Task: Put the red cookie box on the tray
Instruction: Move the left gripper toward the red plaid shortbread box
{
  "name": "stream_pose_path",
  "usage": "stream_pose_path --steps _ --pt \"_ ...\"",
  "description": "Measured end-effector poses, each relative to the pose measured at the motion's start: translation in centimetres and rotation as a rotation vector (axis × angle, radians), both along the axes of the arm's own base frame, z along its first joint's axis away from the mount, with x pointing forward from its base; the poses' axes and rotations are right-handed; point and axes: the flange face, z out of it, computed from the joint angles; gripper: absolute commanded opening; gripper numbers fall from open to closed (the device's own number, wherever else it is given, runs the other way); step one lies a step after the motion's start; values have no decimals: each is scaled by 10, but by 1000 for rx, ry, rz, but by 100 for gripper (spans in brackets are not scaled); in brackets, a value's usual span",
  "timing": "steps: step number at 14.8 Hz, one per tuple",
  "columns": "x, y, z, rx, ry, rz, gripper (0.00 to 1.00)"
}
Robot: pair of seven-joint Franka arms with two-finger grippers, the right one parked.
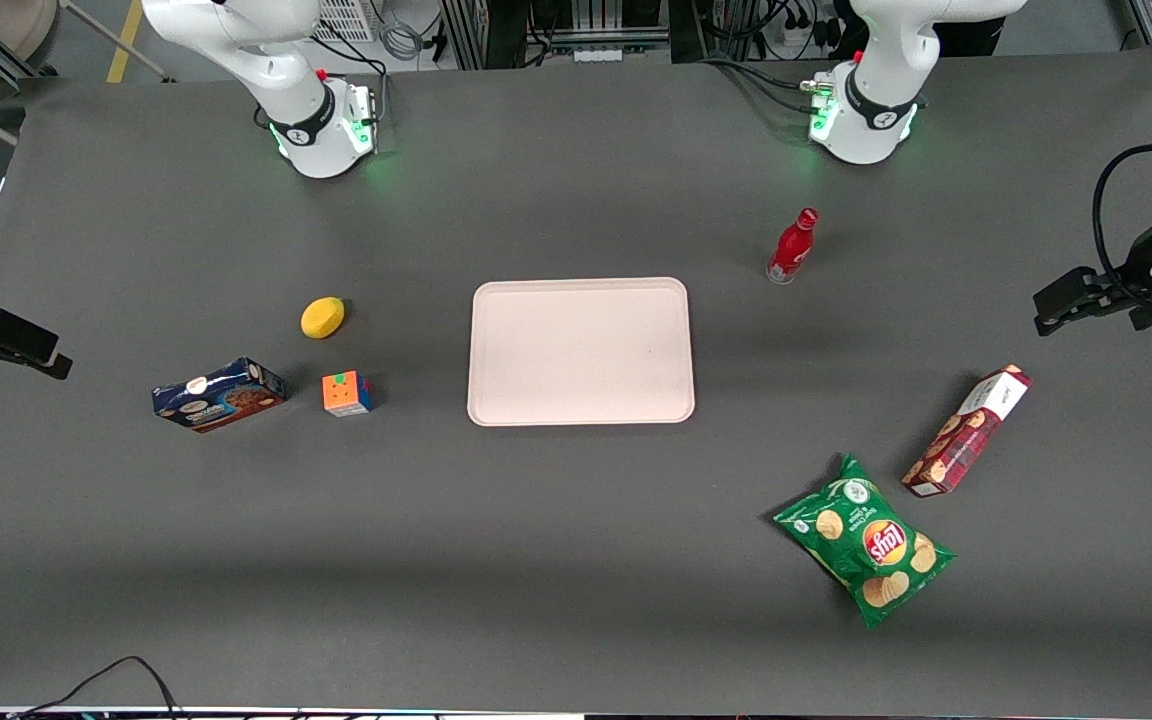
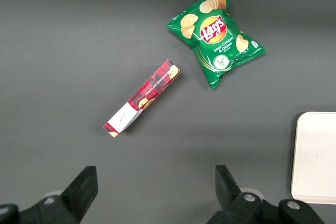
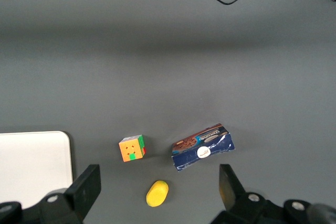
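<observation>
**Red plaid carton on bare table**

I see the red cookie box (image 1: 967, 431) lying flat, well apart from the tray (image 1: 581, 351). Beside it, a green Lay's Sour Cream & Onion bag (image 2: 216, 33). My gripper (image 2: 156, 186) hovers above, fingers wide, empty.

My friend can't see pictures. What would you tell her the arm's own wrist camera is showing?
The open gripper hangs above the dark table, holding nothing. The red cookie box lies flat on the table, with the green chip bag beside it, not touching. An edge of the tray shows too.
</observation>
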Motion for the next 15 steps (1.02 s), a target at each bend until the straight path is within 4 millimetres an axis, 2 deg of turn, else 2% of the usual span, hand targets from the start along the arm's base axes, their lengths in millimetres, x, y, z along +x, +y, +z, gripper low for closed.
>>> stream_pose_path --steps 8,12,15 --pt "-2 -1 -3 4 31 -46 100" --pt "0 4 -10 11 57 -259 100" --pt "5 12 -22 50 96 -501 100"
